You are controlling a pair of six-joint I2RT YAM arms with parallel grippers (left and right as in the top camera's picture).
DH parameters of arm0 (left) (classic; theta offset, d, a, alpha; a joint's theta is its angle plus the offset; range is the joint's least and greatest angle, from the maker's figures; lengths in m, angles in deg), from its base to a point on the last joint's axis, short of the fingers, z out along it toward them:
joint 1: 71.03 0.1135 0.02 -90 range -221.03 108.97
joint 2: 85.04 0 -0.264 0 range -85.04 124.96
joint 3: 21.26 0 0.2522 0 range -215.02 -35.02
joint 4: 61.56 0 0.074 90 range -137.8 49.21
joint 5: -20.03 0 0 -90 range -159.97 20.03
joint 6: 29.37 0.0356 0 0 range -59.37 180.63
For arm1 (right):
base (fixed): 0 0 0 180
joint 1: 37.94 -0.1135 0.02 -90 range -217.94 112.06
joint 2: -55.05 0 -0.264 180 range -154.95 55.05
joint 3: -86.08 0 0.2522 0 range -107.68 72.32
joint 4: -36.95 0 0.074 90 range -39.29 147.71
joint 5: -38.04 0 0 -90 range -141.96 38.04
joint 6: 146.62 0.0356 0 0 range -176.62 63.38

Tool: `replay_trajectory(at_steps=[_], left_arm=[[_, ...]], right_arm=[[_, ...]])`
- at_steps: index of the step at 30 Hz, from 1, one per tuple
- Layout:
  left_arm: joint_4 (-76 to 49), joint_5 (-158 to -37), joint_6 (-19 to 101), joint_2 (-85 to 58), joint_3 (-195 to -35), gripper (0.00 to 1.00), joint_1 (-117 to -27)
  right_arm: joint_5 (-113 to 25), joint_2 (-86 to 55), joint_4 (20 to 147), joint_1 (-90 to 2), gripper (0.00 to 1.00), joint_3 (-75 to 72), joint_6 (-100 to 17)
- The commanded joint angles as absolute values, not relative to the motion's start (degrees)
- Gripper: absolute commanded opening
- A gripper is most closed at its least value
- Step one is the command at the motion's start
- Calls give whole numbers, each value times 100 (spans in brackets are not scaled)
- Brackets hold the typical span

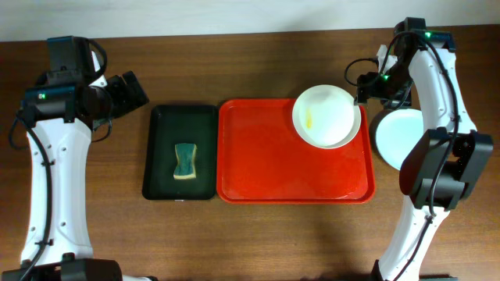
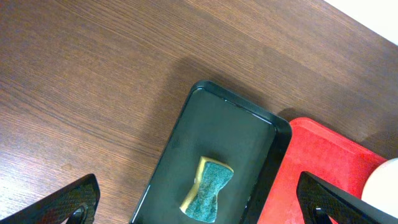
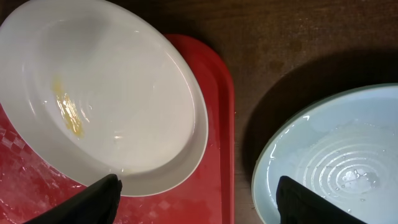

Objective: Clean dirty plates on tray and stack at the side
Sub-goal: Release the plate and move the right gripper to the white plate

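Observation:
The red tray [image 1: 266, 160] lies mid-table; it also shows in the left wrist view [image 2: 311, 162] and the right wrist view [image 3: 219, 93]. A white plate [image 1: 324, 113] [image 3: 118, 74] with a yellow smear sits in its far right corner. A pale blue-green plate [image 1: 388, 139] [image 3: 336, 155] lies on the table right of the tray, partly hidden by my right arm. My right gripper [image 1: 364, 92] [image 3: 198, 182] is open and empty above the tray's right rim, between the plates. My left gripper [image 1: 134, 92] [image 2: 198, 180] is open and empty.
A smaller dark green-black tray [image 1: 160, 129] [image 2: 217, 124] lies left of the red tray, touching it. A green and yellow sponge [image 1: 185, 161] [image 2: 208, 190] lies in it. Bare wooden table surrounds the trays.

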State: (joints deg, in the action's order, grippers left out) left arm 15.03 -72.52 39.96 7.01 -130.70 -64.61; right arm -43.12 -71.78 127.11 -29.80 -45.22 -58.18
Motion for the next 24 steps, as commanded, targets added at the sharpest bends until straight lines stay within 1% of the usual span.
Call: replay_trajectory(at_steps=[1, 8, 9, 10, 16, 17, 18, 19, 20, 21, 22, 24], left_arm=[[1501, -7254, 3944, 729, -13085, 99, -6448], [1501, -7254, 3944, 729, -13085, 99, -6448], [1501, -7252, 3944, 729, -13085, 99, -6448], [1501, -7254, 3944, 729, -13085, 99, -6448], [1501, -7254, 3944, 729, -13085, 99, -6448], [1501, -7254, 3944, 729, -13085, 99, -6448], [1501, -7254, 3944, 729, -13085, 99, -6448], [1501, -7254, 3944, 729, -13085, 99, -6448], [1501, -7254, 3944, 729, -13085, 99, -6448], [1501, -7254, 3944, 729, -13085, 99, -6448], [1501, -7254, 3944, 729, -13085, 99, -6448], [1501, -7252, 3944, 729, -13085, 99, -6448]], right_arm=[[-4386, -7145, 12700, -3006, 82, -4620, -5831], [-4386, -7145, 12650, -3006, 82, -4620, -5834], [-4386, -7145, 12650, -3006, 92, -4620, -5834], [-4384, -7145, 12630, -3006, 99, -4620, -5831], [-4364, -7145, 12608, -3006, 98, -4620, -5834], [-4364, -7145, 12589, -3006, 91, -4620, -5834], [-4364, -7145, 12573, -3006, 76, -4618, -5834], [-4367, -7145, 12556, -3006, 63, -4618, -5836], [-4367, -7145, 12523, -3006, 48, -4618, -5836], [-4367, -7145, 12499, -3006, 38, -4618, -5836], [-4367, -7145, 12468, -3006, 35, -4618, -5834], [-4367, -7145, 12414, -3006, 35, -4607, -5836]])
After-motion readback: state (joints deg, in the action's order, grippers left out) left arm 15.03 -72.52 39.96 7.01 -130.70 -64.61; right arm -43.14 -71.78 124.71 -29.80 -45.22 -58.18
